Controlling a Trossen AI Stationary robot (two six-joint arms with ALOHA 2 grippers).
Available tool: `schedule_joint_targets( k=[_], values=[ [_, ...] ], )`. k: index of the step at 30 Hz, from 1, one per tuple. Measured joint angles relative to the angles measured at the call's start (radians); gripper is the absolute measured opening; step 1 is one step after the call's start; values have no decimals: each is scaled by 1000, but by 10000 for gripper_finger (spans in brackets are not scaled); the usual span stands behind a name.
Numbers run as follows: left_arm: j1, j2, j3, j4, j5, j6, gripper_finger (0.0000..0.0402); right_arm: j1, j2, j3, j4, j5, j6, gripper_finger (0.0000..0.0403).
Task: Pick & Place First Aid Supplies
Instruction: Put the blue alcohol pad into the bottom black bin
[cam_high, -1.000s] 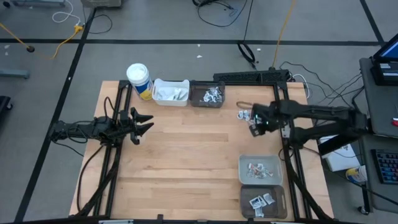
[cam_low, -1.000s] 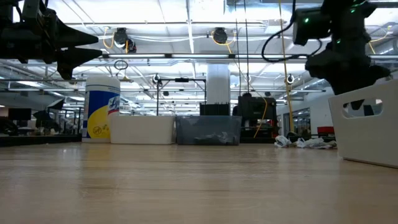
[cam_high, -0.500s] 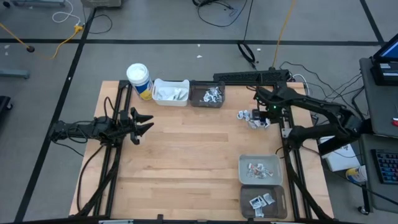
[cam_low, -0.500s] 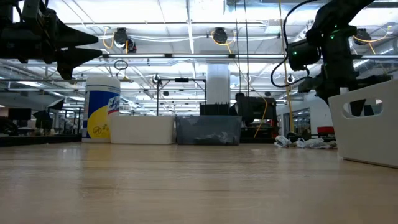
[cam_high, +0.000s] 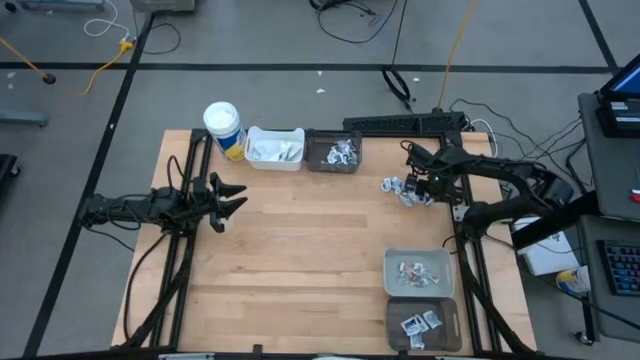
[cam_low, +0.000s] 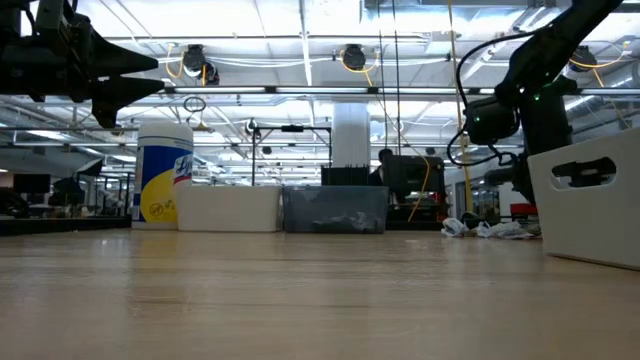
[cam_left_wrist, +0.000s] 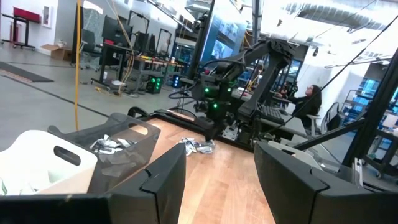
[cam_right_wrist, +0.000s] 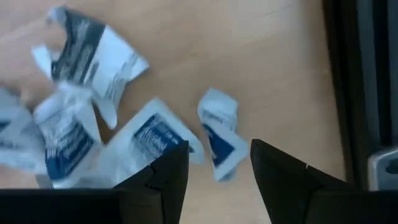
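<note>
1. Big open workshop with ceiling lights and cables on the floor; everything sits on a wooden desk (cam_high: 300, 250).
2. The right gripper (cam_high: 420, 190) hangs low over a loose pile of first aid packets (cam_high: 400, 187) near the desk's far right edge. Its jaws are parted, nothing between them.
3. From the right wrist, the crumpled white packets with blue print (cam_right_wrist: 149, 140) lie flat on the wood just ahead of those jaws, and one small packet (cam_right_wrist: 219, 134) sits right off the gap between the two tips.
4. The left gripper (cam_high: 232, 199) waits above the desk's left side, jaws spread apart and empty, well away from the pile.
5. Ahead of the left jaws: a white bin (cam_high: 274, 148) and a dark bin (cam_high: 333, 151) with more packets, with a wipes canister (cam_high: 224, 129) beside the white one.
6. A grey bin (cam_high: 418, 271) and another dark bin (cam_high: 423, 323) holding packets sit near the right front corner.
</note>
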Motion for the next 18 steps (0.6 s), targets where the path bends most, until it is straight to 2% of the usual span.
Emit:
schedule_joint_targets(
  k=[5,9,18],
  values=[
    [0,0,0,0,0,0,196,-19,30,-11,0,26,23,164],
    [0,0,0,0,0,0,196,-21,48,-13,6,23,35,140],
    [0,0,0,0,0,0,196,0,53,-12,-1,26,18,10]
  ],
)
